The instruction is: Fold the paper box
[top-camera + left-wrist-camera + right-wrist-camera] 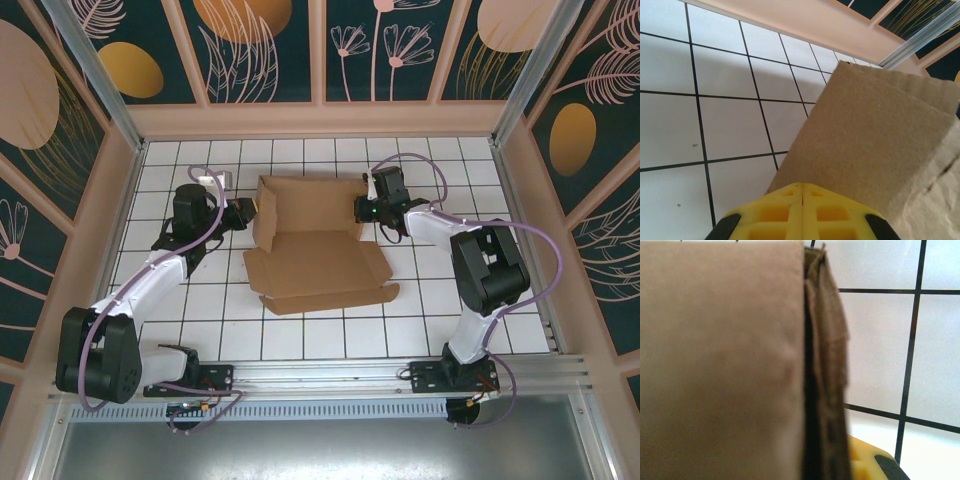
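The paper box [315,262] is brown cardboard lying in the middle of the white tiled floor. Its back and side walls are raised and its front flap lies flat. My left gripper [243,212] is at the box's left wall. In the left wrist view its yellow fingers [790,210] meet tip to tip with nothing between them, right up against a cardboard panel [875,150]. My right gripper [360,211] is at the box's right wall. In the right wrist view the doubled cardboard edge [825,365] runs down into the jaws beside one yellow finger [862,460], pinched there.
A peach-framed enclosure wall [320,118] runs close behind the box, with side walls left and right. Bare tiles [320,335] lie between the box's front flap and the metal rail [330,375] that carries both arm bases.
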Available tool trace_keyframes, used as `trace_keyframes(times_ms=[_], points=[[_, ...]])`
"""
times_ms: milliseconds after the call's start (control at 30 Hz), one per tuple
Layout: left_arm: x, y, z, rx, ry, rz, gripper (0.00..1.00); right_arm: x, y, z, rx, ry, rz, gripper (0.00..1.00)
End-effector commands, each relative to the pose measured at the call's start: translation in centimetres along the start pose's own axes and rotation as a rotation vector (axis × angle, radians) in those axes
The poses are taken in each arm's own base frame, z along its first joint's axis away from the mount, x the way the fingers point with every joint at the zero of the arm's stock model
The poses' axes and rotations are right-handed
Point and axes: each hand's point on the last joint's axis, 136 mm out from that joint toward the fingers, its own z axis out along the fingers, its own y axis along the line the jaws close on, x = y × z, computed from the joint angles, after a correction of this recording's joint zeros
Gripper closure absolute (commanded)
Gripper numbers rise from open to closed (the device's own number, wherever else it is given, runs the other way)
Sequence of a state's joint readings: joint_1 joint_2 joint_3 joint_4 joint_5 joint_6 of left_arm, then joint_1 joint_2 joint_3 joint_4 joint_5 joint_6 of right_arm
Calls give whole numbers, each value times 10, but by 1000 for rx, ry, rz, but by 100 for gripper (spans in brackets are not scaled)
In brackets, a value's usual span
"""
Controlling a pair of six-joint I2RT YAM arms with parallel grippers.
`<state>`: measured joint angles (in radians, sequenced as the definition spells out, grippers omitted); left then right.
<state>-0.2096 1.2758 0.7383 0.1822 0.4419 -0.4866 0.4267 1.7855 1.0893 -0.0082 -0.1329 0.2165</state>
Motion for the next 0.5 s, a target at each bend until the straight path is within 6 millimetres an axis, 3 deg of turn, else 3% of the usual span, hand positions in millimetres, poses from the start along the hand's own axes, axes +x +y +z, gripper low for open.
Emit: trace_keyframes(times_ms=[0, 300, 467], points=[[5, -10, -5, 38, 19, 30, 99, 36, -14, 12, 34, 116, 29, 100], [5, -16, -6, 65, 31, 48, 100, 36, -15, 11, 30, 116, 30, 100], [6, -18, -7, 71, 40, 59, 83, 36, -15, 11, 31, 116, 33, 100]])
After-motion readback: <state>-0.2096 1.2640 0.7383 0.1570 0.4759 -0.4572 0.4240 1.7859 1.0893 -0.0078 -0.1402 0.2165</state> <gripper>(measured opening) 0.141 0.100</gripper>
